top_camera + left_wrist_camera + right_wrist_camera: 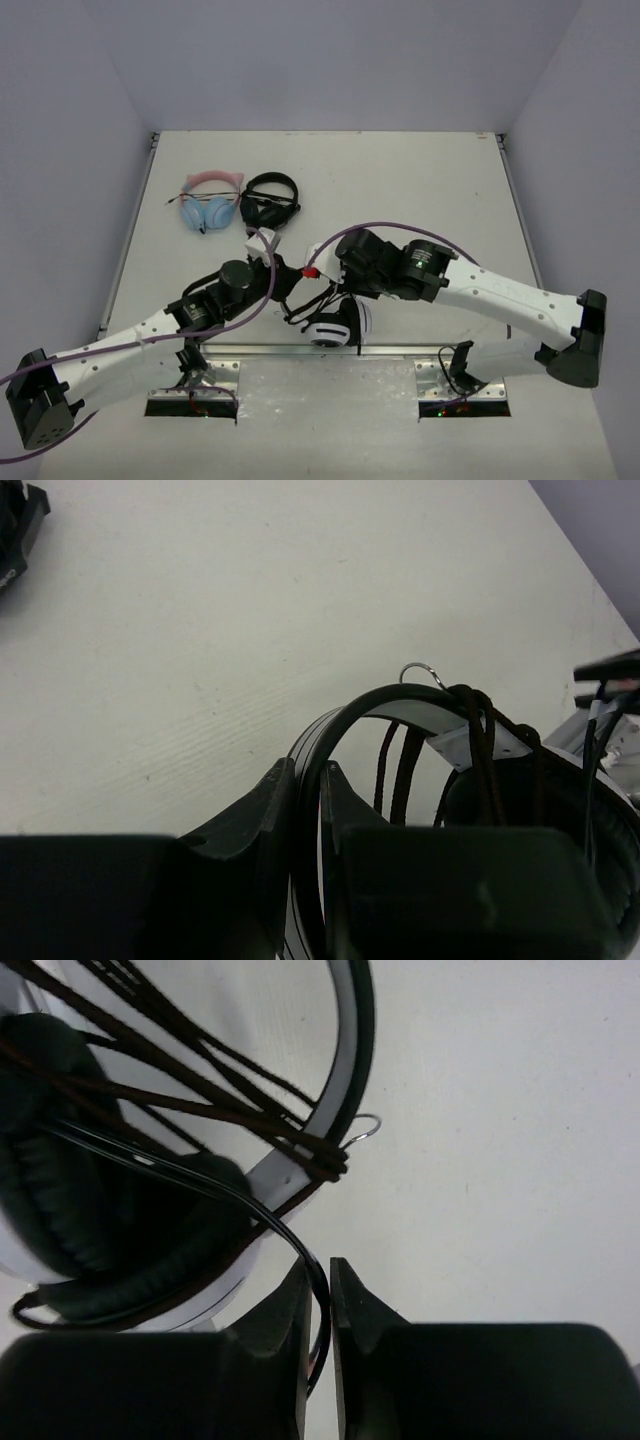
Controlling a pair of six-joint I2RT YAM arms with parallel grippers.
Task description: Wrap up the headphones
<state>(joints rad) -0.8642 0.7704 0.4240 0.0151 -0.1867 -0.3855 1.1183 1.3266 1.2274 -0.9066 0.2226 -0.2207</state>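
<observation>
1. Left claw is clamped across the headband of the headphones, its jaws nearly together with the flat black-and-white band pinched between them.
2. Right claw is closed almost fully on a thin glossy black strand of the same pair. I cannot tell whether that strand is cable or a headband rail.
3. Between the two claws, at about 6 o'clock on the surface near its front edge, the headphones sit with one white cup showing. I cannot tell whether they touch the surface. Several dark turns of cable cross the band.
4. Likely handling:
   - The pair looks light.
   - The band looks stiff, springy and smooth, so it may swivel in a narrow pinch.
   - The ear pad looks soft.
   - The cable is limp and apt to snag or slacken.
   - Hold the band at its crown and take the cable close to its last turn.
5. Left arm reaches in from 7 o'clock and right arm from 4 o'clock. Both are well above the surface, and their wrists meet at the middle.
6. Farthest off, near 11 o'clock, a pink-and-blue pair and a black pair lie just beside each other, well apart from the work.
</observation>
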